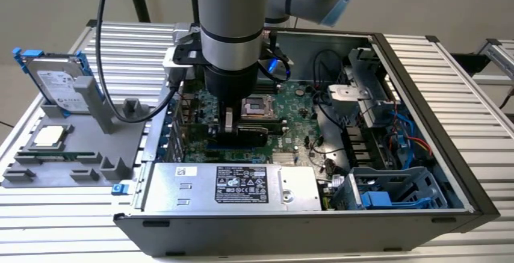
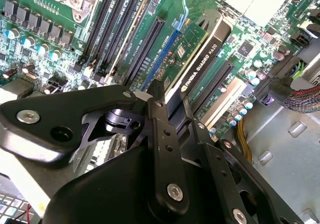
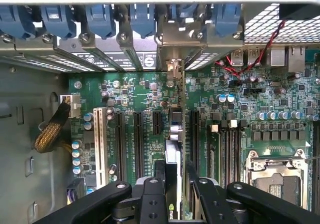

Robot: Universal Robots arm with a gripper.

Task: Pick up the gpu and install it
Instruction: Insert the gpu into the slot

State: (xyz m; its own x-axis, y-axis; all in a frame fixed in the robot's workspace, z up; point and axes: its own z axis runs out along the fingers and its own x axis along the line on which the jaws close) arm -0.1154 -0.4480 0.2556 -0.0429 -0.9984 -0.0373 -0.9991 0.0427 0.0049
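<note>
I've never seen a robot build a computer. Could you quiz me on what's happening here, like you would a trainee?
1. True or false: the gpu lies on the grey holder outside the computer case.
2. What stands upright in that holder at the exterior view's left? A) a silver hard drive B) a fan C) a keyboard
3. Fill in: the gripper holds the gpu on edge over the green ____.

Key: 1 false, it is inside the case, in the gripper; 2 A; 3 motherboard.
</note>
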